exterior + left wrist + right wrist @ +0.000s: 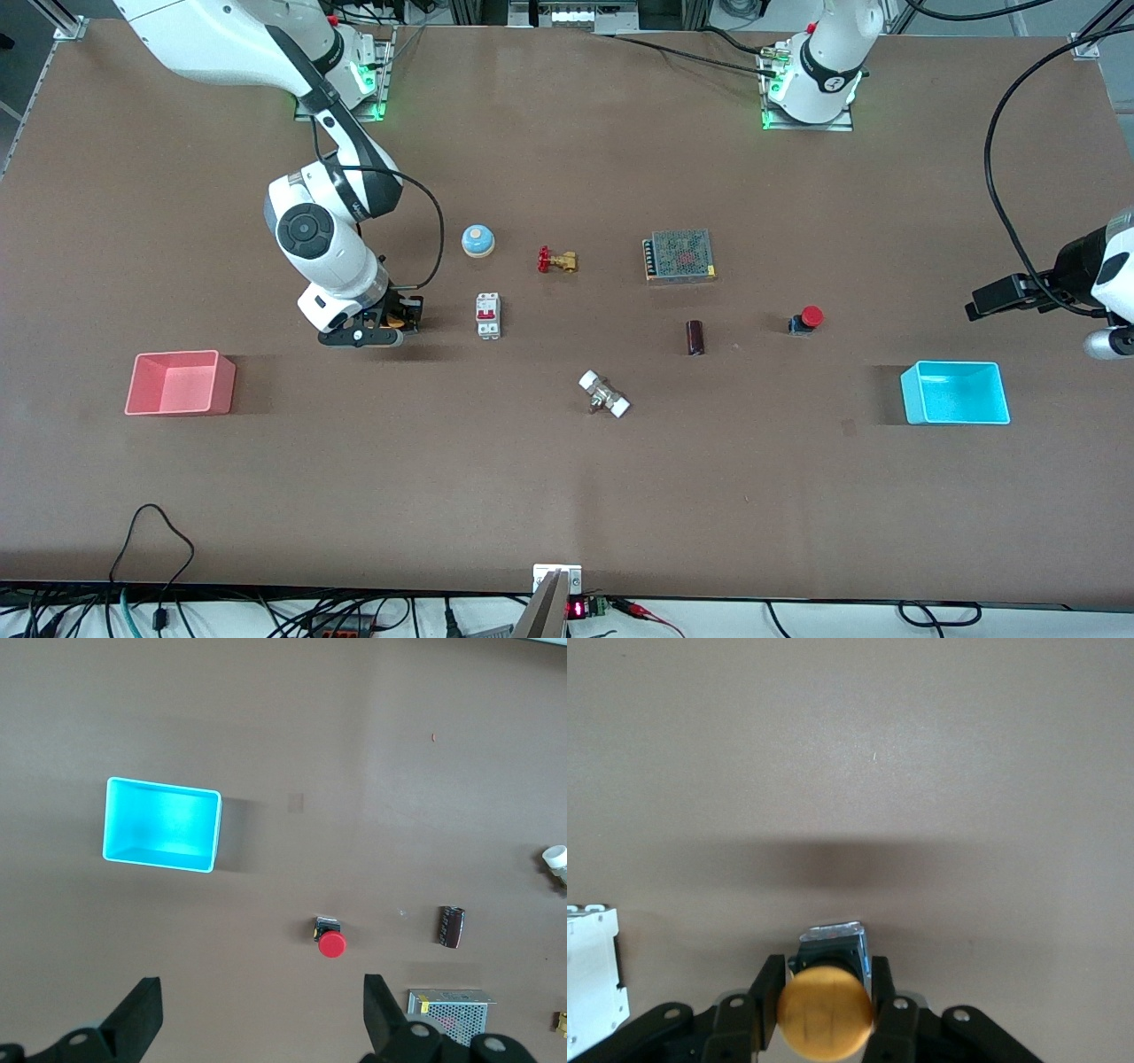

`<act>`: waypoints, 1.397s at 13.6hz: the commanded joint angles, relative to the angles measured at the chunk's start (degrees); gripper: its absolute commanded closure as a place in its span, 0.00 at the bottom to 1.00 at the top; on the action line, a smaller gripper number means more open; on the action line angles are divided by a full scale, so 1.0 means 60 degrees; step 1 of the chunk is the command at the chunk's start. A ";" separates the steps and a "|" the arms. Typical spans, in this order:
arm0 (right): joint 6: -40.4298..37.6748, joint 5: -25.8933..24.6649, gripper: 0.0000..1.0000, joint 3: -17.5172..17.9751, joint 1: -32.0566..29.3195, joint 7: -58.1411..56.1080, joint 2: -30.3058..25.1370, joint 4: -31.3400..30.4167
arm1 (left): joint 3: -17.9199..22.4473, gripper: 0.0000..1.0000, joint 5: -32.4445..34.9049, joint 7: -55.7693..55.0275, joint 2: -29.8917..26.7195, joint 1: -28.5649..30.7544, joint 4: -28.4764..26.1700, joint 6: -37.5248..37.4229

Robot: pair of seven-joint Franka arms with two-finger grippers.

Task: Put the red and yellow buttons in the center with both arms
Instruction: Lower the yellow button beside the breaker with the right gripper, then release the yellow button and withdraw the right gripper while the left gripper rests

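Nearest the front camera, a white-capped fitting (604, 394) lay on the table (567, 496). Two bins were seen about level with it: a pink bin (181, 383) toward the right arm's end and a cyan bin (955, 392) toward the left arm's end; nothing was seen inside either. Slightly farther back, a dark cylinder (695, 338) lay on its side, and the red button (806, 320) stood on bare tabletop between the cylinder and the cyan bin, touched by nothing. The right gripper (383, 332) was down near the table beside the pink bin, opening around the yellow button (825, 1010), fingers (764, 992) on both sides of its base. A white breaker (488, 315) stood just beside that gripper, toward the centre. Farther still, a blue bell (477, 240), a small brass valve with a red handle (557, 260) and a mesh-topped power supply (679, 255) were set in a row. The left gripper (257, 1014) was held in the air over the table's end near the cyan bin, fingers spread wide, nothing between them.
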 commanded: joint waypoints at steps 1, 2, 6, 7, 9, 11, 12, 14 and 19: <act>0.0117 -0.0231 0.47 0.0042 -0.0067 0.0214 0.0056 0.0024 | 0.0538 0.00 0.0134 0.0149 -0.0301 -0.0590 -0.0146 0.0029; 0.0117 -0.0231 0.40 0.0042 -0.0067 0.0214 0.0056 0.0024 | 0.0555 0.00 0.0134 0.0106 -0.0359 -0.0607 -0.0190 0.0029; -0.0304 -0.0099 0.00 0.0056 -0.0111 0.0053 -0.0322 0.0505 | 0.0453 0.00 0.0148 0.0237 -0.0681 -0.0490 -0.0204 -0.0409; -0.0932 -0.0012 0.00 0.0056 -0.0126 0.0038 -0.0484 0.0899 | 0.0453 0.00 0.0148 0.0208 -0.0725 -0.0490 -0.0219 -0.0570; -0.3182 0.0600 0.00 0.0042 -0.0155 -0.0063 -0.0996 0.2272 | 0.0453 0.00 0.0148 0.0179 -0.0741 -0.0490 -0.0219 -0.0689; -0.5206 0.1320 0.00 -0.0002 -0.0475 -0.0907 -0.1450 0.3505 | 0.0438 0.00 0.0148 0.0120 -0.0712 -0.0490 -0.0205 -0.0631; -0.5752 0.1409 0.00 -0.0017 -0.0695 -0.1813 -0.1728 0.3815 | 0.0482 0.00 0.0148 0.0134 -0.0697 -0.0475 -0.0205 -0.0616; -0.6573 0.1366 0.00 -0.0467 -0.0770 -0.2814 -0.2357 0.4138 | 0.0439 0.00 0.0031 0.0179 -0.0682 -0.0402 -0.0088 -0.0703; -0.7909 0.1849 0.00 -0.2270 -0.0697 -0.3169 -0.3677 0.4390 | 0.0409 0.00 0.0134 0.0237 -0.0755 -0.0416 -0.0058 -0.0689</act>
